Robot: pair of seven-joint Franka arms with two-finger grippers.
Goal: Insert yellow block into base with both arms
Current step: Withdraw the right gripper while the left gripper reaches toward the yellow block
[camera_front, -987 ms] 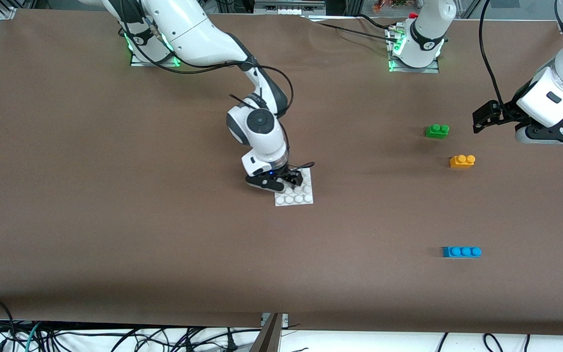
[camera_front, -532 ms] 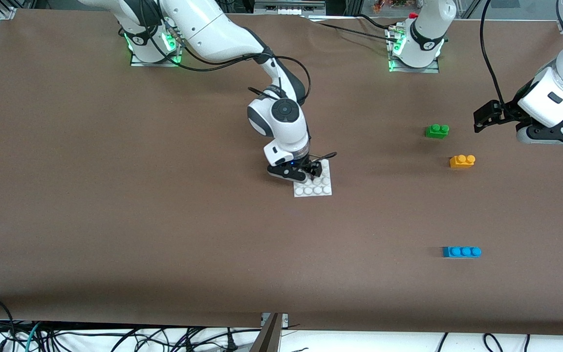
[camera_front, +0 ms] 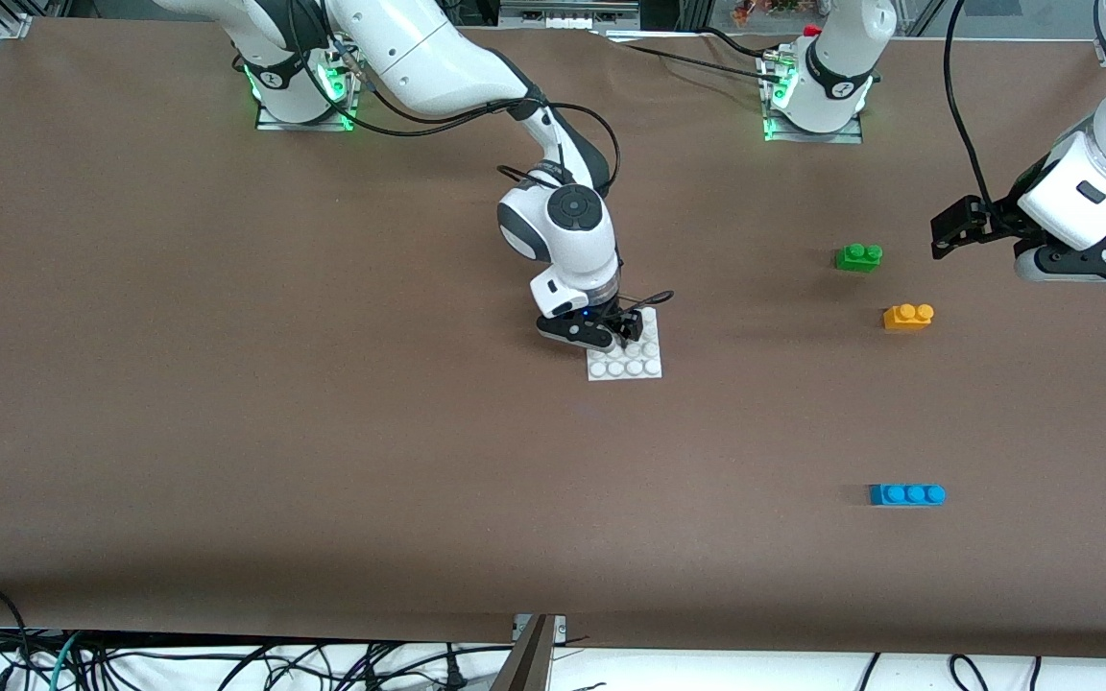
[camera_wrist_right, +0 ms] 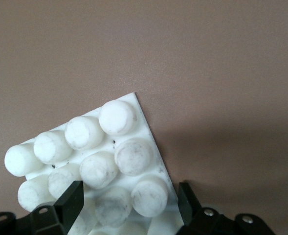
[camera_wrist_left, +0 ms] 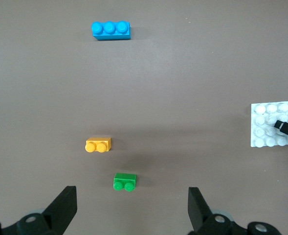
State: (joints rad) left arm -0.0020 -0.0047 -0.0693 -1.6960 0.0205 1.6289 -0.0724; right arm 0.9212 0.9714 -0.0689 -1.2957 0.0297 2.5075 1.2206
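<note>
The yellow block [camera_front: 908,316] lies on the table toward the left arm's end; it also shows in the left wrist view [camera_wrist_left: 98,145]. The white studded base [camera_front: 635,367] lies flat near the table's middle. My right gripper [camera_front: 611,331] is down on the base's edge farther from the camera, almost fully open on the base, with studs between its fingers in the right wrist view [camera_wrist_right: 130,203]. The base [camera_wrist_right: 109,147] fills the lower left of that view. My left gripper [camera_front: 942,240] is open and empty in the air at the left arm's end, beside the green block; its fingers stand wide apart [camera_wrist_left: 131,210].
A green two-stud block [camera_front: 858,256] lies just farther from the camera than the yellow block. A blue three-stud block [camera_front: 907,494] lies nearer to the camera. The left wrist view shows the green block [camera_wrist_left: 124,182], the blue block [camera_wrist_left: 111,30] and the base [camera_wrist_left: 268,139].
My right gripper has moved toward the left arm's end with the base, and a little farther from the camera. The left arm has hardly moved; the blocks are unmoved.
</note>
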